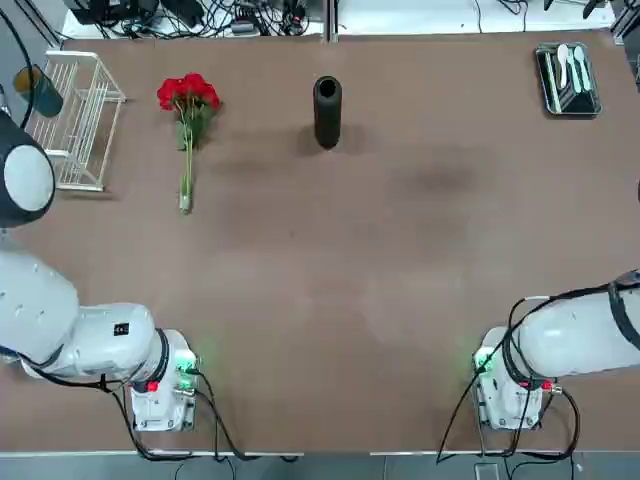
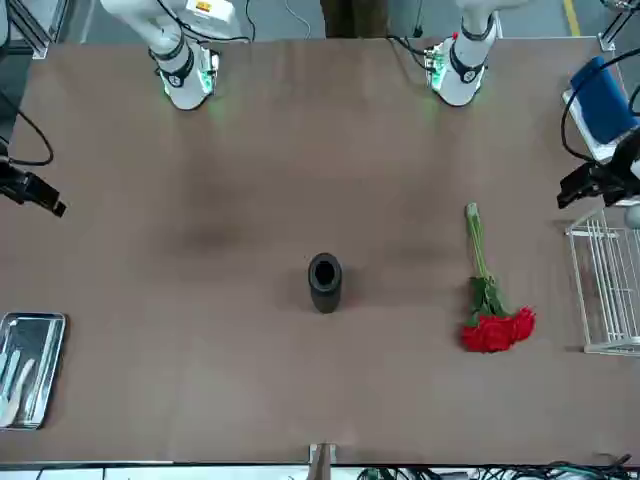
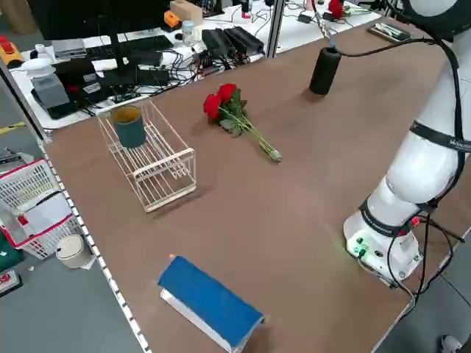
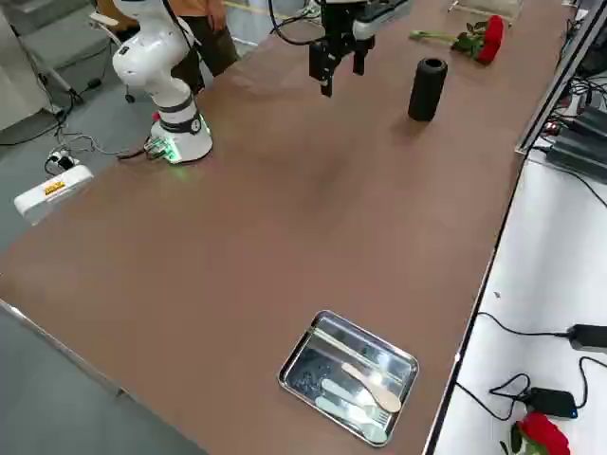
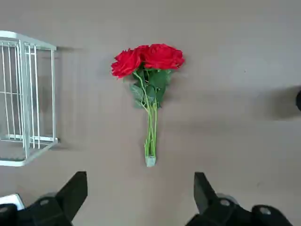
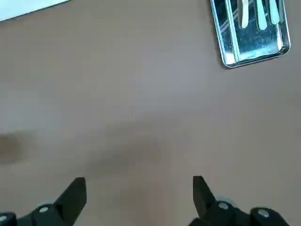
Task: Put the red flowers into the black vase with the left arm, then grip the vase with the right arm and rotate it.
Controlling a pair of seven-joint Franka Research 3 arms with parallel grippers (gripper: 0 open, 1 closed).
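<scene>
Red flowers [image 1: 188, 100] lying flat on the brown bench [image 1: 330, 290], far-left part, blooms toward the far edge, stem end pointing back at the robot; black vase [image 1: 327, 110] upright near the far edge around the middle, well apart from the flowers, nothing in it yet.

White wire rack [image 1: 78, 120] just left of the flowers, sitting at the bench's left edge, with a teal cup [image 3: 129, 126] in its far end; closest thing to bump on that side. Metal tray [image 1: 567, 80] with pale utensils off in the far right corner, well away from everything. Blue block [image 3: 210, 303] by the near-left edge in the left side view.

Left gripper [image 5: 141, 197] hovering over the bench near the stem end, jaws spread wide, holding nothing. Right gripper [image 6: 138, 200] up above bare bench on the right side, jaws also wide apart and empty.

Whole middle and near half of the bench bare brown top; loads of room between flowers and vase. Cables and clutter just past the far edge.
</scene>
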